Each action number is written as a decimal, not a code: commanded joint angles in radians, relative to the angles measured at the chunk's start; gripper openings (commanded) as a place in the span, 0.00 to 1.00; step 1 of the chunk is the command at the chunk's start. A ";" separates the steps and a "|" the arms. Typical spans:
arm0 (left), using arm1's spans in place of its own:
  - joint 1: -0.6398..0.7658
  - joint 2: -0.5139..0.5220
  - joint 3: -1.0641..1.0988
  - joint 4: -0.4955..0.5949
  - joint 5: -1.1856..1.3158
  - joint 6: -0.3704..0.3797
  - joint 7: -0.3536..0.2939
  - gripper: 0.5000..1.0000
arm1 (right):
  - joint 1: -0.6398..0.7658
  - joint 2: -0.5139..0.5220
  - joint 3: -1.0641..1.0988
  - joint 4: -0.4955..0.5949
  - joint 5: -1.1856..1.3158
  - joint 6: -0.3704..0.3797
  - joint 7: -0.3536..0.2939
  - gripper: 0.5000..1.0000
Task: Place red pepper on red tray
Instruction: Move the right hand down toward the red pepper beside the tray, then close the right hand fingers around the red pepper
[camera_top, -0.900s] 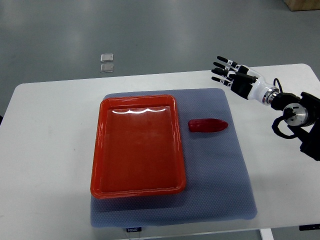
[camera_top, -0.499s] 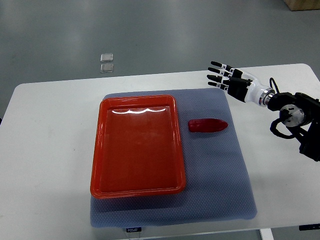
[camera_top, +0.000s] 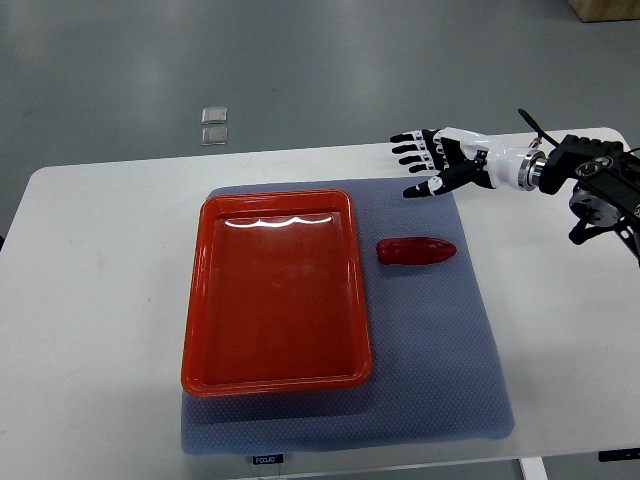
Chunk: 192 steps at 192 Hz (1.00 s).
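The red pepper (camera_top: 416, 250) lies on its side on the grey mat, just right of the red tray (camera_top: 275, 291), pointed end to the right. The tray holds nothing. My right hand (camera_top: 425, 162) hovers above the mat's far right corner, up and slightly right of the pepper, fingers spread toward the left and holding nothing. Its arm (camera_top: 590, 180) comes in from the right edge. My left arm does not show.
A grey-blue mat (camera_top: 440, 360) covers the middle of the white table (camera_top: 90, 300) and carries both tray and pepper. Two small clear squares (camera_top: 214, 125) lie on the floor beyond the table's far edge.
My right hand has moved left and a little farther from me, and its wrist has straightened so the fingers now point left above the pepper. Pepper and tray have not moved.
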 joint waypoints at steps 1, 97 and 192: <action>0.000 0.000 -0.001 0.000 0.000 0.000 0.001 1.00 | 0.001 -0.037 -0.017 0.077 -0.218 0.009 0.050 0.83; 0.000 0.000 0.001 0.000 0.000 0.000 0.000 1.00 | 0.025 -0.043 -0.367 0.144 -0.424 -0.387 0.049 0.82; 0.000 0.000 0.001 0.000 0.000 0.000 0.000 1.00 | 0.033 -0.028 -0.439 0.149 -0.413 -0.439 0.038 0.52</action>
